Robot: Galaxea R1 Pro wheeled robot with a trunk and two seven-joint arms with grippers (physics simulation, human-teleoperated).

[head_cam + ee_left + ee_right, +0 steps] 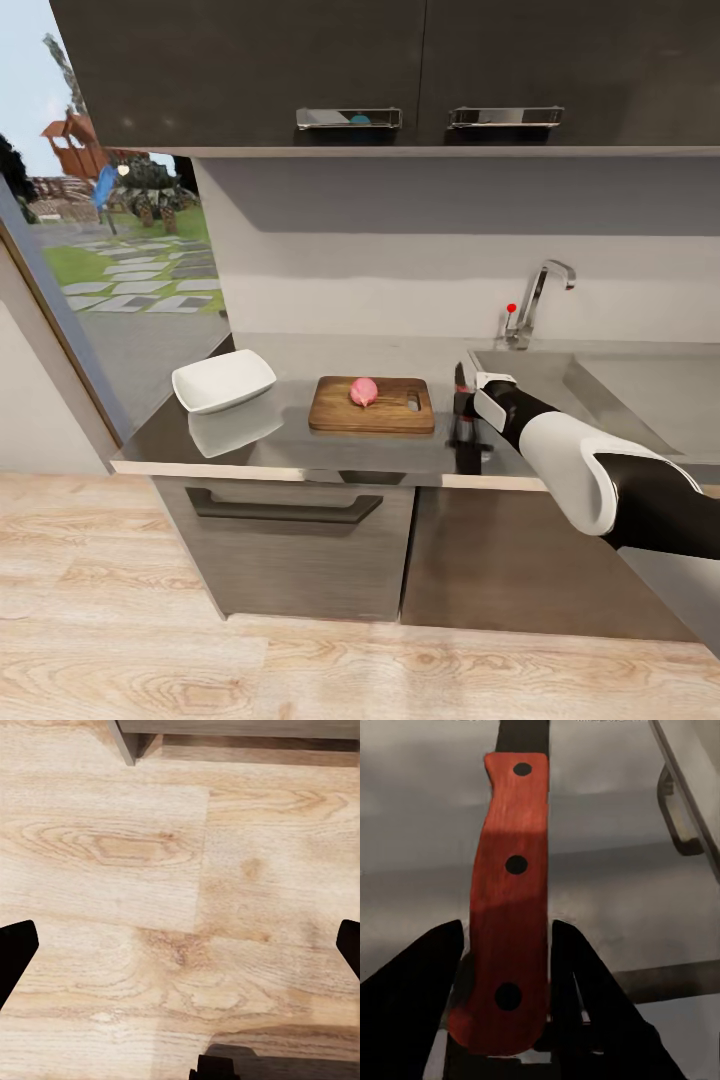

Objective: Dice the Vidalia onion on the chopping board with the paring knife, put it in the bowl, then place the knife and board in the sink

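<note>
The pinkish Vidalia onion (pixel 364 391) rests whole in the middle of the brown chopping board (pixel 335 412) on the grey countertop (pixel 300 447). To the board's left stands the white bowl (pixel 223 380). Just right of the board, my right gripper (pixel 466 415) is shut on the paring knife (pixel 459 378), whose dark blade points up. The right wrist view shows the red handle (pixel 510 900) held between the two dark fingers of the right gripper (pixel 506 934). The steel sink (pixel 560 378) with its tap (pixel 535 300) lies behind my right arm. My left gripper (pixel 180 952) hangs open over the wood floor.
Dark upper cabinets (pixel 400 70) hang above the counter. Tall glass doors (pixel 60 300) stand at the left end. A dark drawer with a handle (pixel 275 508) sits under the counter, and pale wood floor (pixel 200 650) lies in front.
</note>
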